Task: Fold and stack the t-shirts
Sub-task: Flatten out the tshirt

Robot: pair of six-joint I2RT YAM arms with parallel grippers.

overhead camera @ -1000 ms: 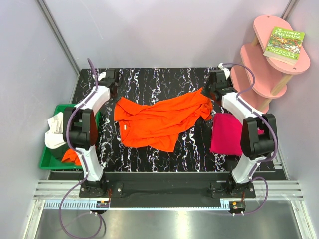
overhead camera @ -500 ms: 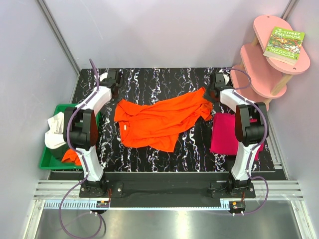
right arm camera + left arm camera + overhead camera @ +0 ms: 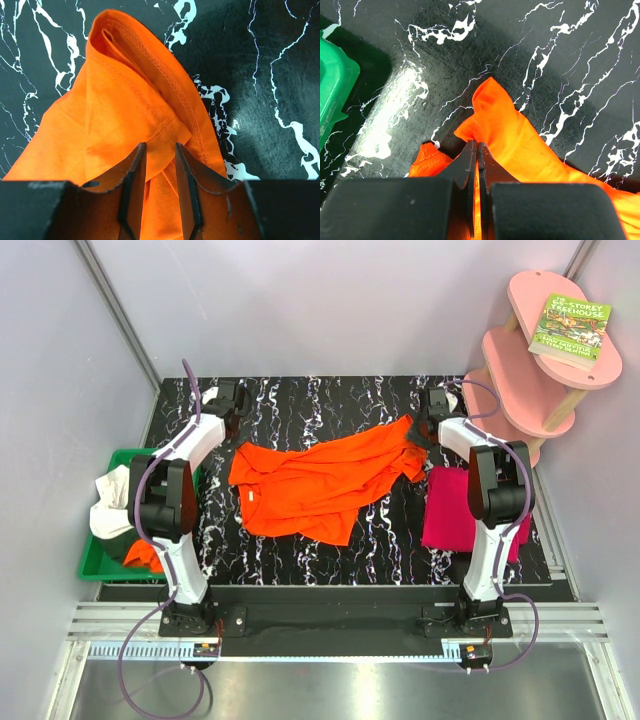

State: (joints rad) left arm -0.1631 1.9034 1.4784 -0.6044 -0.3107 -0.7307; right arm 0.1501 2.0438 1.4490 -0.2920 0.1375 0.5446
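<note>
R arm [image 3: 497, 490] has pulled its elbow in & stands more upright than a sec ago; orange tee [image 3: 320, 485] has barely shifted.
L pincer [image 3: 476, 146] is pressed together on a thin corner of the tee at far left. R pincer [image 3: 157, 150] is at a thicker hemmed fold at far right, jaws part-way apart, not yet closed on it. Tee lies crumpled mid-tabletop [image 3: 330, 400]. Pink tee [image 3: 455, 515] sits folded at right, partly under R arm. Prob. both ends are to be held to stretch it flat; folding not yet begun.
</note>
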